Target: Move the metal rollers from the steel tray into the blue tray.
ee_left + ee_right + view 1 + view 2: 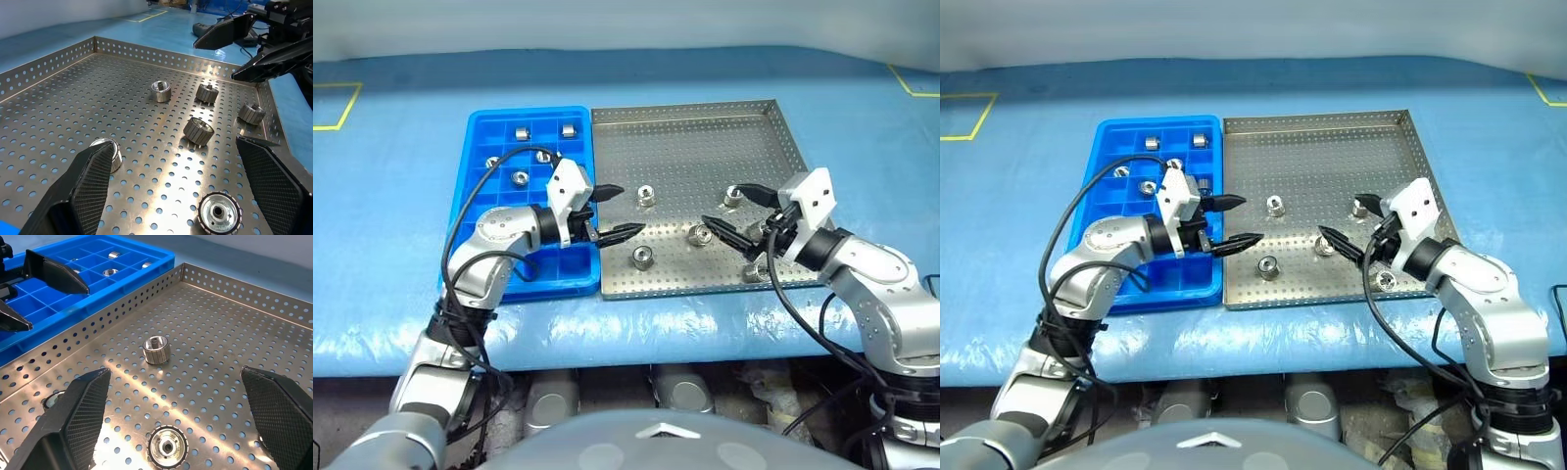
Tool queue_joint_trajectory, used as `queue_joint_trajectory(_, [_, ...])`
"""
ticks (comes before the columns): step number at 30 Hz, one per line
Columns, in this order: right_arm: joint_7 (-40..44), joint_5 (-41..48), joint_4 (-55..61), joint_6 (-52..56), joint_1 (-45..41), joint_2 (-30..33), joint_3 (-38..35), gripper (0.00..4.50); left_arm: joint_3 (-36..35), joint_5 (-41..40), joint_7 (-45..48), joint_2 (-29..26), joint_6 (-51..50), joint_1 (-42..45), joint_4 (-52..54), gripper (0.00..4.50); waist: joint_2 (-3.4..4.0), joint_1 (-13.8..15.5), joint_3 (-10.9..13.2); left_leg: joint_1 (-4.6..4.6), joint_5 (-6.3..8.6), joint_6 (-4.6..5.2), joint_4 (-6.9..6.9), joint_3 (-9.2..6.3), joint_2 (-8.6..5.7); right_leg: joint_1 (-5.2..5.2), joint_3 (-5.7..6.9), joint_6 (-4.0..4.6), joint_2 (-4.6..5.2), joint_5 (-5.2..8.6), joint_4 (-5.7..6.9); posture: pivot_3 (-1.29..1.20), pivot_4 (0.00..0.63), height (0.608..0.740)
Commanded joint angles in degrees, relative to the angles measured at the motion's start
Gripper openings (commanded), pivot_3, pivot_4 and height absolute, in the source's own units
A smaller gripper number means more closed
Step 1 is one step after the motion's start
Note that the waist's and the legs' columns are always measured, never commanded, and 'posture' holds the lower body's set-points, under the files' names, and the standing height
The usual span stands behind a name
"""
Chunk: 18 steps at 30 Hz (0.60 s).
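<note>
Nearest, both grippers hang spread wide and empty over the near half of the steel tray (705, 147), gripping and touching nothing. The left gripper (616, 211) reaches in from over the blue tray (480, 157), its two black fingers well apart just past the shared edge of the two trays, over the steel tray's left side. The right gripper (736, 212) comes in from the tray's near right corner, pointing toward the left one, its jaws likewise far apart. Between and around them the metal rollers lie loose on the perforated floor: one near the front edge (642, 258), one just beside the right gripper's lower finger (700, 235), one close by its upper finger (732, 196), and one a little farther back near the tray's middle (646, 195); more sit by the near right corner, partly hidden behind the right arm. In the left wrist view a roller stands on end between its own fingers (219, 211), with others spread beyond it. Farther off, the blue tray sits flush against the steel tray's left side, and several rollers already rest in its far compartments, among them two in the back row (522, 132) and (569, 129), and one lower down (520, 178).
</note>
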<state>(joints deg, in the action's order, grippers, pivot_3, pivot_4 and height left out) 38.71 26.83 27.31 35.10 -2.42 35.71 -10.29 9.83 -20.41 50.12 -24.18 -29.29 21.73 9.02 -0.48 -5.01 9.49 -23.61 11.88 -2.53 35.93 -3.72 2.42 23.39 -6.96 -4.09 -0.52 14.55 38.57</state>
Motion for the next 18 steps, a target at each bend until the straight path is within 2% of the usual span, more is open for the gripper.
queue_joint_trajectory(1, [-0.83, -0.27, 0.74, -1.04, -0.52, -0.42, 0.70, 4.48, -1.31, -0.98, 0.45, -1.06, 0.52, 0.09, 3.01, 4.35, 0.00, 0.01, 0.00, 0.00, 0.00, 0.00, 0.01, 0.00, 0.00, -0.01, 0.00, 0.00, 0.00, 0.00, 0.00, -0.07, 0.150, 0.740])
queue_joint_trajectory(7, [-1.85, -0.08, 1.40, -1.09, -0.90, -0.88, 1.07, 4.48, -2.28, -2.15, 0.22, -3.10, -0.69, -0.59, 4.70, 4.35, 0.00, 0.12, 0.00, -0.01, 0.00, 0.00, -0.03, -0.01, 0.00, 0.01, 0.01, 0.01, 0.00, 0.00, 0.00, -0.06, 0.150, 0.740])
queue_joint_trajectory(18, [-5.79, -0.99, 3.33, -1.10, 1.57, -3.44, 1.49, 4.48, -1.28, -2.55, -1.36, -2.54, -1.13, -2.23, 6.05, 4.35, 0.00, 0.21, 0.00, -0.02, 0.00, 0.00, -0.03, -0.01, 0.01, 0.02, 0.00, 0.01, 0.00, 0.01, 0.00, -0.09, 0.150, 0.740])
